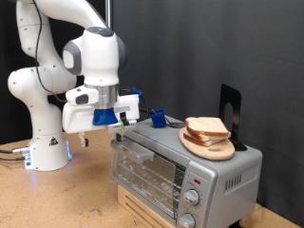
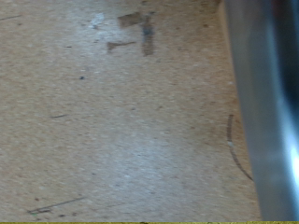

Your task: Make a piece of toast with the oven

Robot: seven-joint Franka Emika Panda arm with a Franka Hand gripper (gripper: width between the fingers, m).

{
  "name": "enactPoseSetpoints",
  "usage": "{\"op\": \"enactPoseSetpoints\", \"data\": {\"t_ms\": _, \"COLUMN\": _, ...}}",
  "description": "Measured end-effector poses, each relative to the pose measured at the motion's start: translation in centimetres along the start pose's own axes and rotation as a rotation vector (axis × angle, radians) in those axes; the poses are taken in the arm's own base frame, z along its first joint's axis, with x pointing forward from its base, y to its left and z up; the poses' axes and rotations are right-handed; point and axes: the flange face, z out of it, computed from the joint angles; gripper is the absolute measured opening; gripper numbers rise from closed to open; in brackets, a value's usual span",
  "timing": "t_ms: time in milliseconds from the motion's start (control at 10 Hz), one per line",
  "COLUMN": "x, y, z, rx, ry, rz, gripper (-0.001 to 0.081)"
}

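The silver-grey oven (image 1: 180,171) stands at the exterior view's lower right, its glass door shut, two round knobs on its front. On top of it a round wooden board (image 1: 211,148) carries a stack of pale tan bread slices; the top slice is the piece of toast (image 1: 206,125). My gripper (image 1: 120,134) hangs from the white hand with blue parts, low beside the oven's top corner on the exterior view's left, holding nothing that shows. The wrist view shows only speckled table and the oven's metal edge (image 2: 263,103); no fingers show there.
A black upright stand (image 1: 229,108) is behind the bread. A small blue object (image 1: 159,119) sits at the oven's back edge. The oven rests on a wooden box (image 1: 142,207). The white arm base (image 1: 47,142) stands at the exterior view's left on the wooden table (image 1: 57,199).
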Motion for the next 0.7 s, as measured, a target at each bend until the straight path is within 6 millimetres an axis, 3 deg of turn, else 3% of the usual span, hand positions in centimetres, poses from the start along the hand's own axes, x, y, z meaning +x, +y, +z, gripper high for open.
{"op": "enactPoseSetpoints", "data": {"t_ms": 500, "x": 1.9, "y": 2.2, "z": 4.1, "rx": -0.103, "ry": 0.008, "rz": 0.037, "gripper": 0.0806}}
{"op": "enactPoseSetpoints", "data": {"t_ms": 700, "x": 2.7, "y": 2.7, "z": 4.5, "rx": -0.105, "ry": 0.012, "rz": 0.050, "gripper": 0.0806}}
